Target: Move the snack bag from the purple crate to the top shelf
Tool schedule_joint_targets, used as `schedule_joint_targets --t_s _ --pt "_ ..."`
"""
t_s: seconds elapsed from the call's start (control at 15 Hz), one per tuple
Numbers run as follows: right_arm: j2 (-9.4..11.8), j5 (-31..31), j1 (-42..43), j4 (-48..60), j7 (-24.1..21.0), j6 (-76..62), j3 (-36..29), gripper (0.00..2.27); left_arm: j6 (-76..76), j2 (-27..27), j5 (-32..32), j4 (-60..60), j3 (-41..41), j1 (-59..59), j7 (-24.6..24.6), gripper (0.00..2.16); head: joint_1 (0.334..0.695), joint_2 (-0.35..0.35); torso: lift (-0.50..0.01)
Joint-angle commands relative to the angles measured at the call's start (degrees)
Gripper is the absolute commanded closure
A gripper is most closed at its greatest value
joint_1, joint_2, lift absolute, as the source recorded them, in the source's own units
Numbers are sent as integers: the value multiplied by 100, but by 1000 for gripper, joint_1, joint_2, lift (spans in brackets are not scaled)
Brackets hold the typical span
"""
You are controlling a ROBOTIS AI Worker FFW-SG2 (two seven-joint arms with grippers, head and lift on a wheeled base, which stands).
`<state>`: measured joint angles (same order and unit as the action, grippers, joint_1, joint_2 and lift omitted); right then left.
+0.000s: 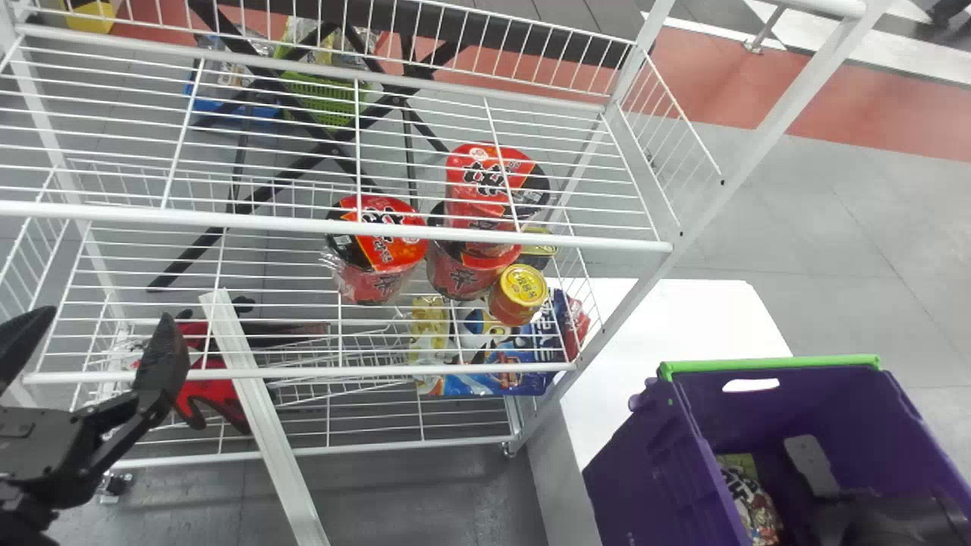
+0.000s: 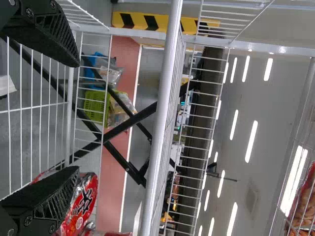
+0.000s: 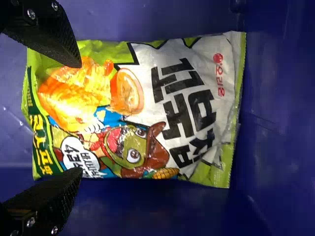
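Left pincer (image 1: 108,324) is open at the near side of the shelf with the red cups; right pincer (image 3: 79,117), also open, is over the snack bag (image 3: 189,108) inside the purple crate (image 1: 796,402).
If the right pincer closes only on the edge of this slippery bag, it may slide out during lifting.

One purple crate (image 1: 645,485) sits near right, with one snack bag (image 3: 197,98) in it. One white rack (image 1: 227,221) holds at least three red cups (image 1: 379,284) and at least one yellow-lidded tub (image 1: 523,284). Far left, one green basket (image 1: 326,98).
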<state>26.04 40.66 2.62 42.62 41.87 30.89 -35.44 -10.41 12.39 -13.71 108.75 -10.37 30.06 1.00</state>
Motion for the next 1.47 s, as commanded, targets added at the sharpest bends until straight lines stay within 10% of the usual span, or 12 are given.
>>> schedule_joint_targets --t_s 0.0,0.47,0.73,1.4 --pt "7 -14 28 -87 -39 1 2 70 0 9 0 -3 0 0 -3 63 695 -350 -453" --pt "77 -5 46 -474 -4 -351 20 502 0 18 0 -38 -9 0 -21 63 695 -350 -453" --pt "103 -199 37 -562 198 -579 20 1636 0 18 0 -47 -9 35 -21 63 695 -350 -453" --pt "51 -665 -649 211 743 -650 -147 1828 18 18 105 15 -53 79 14 63 695 -350 -453"
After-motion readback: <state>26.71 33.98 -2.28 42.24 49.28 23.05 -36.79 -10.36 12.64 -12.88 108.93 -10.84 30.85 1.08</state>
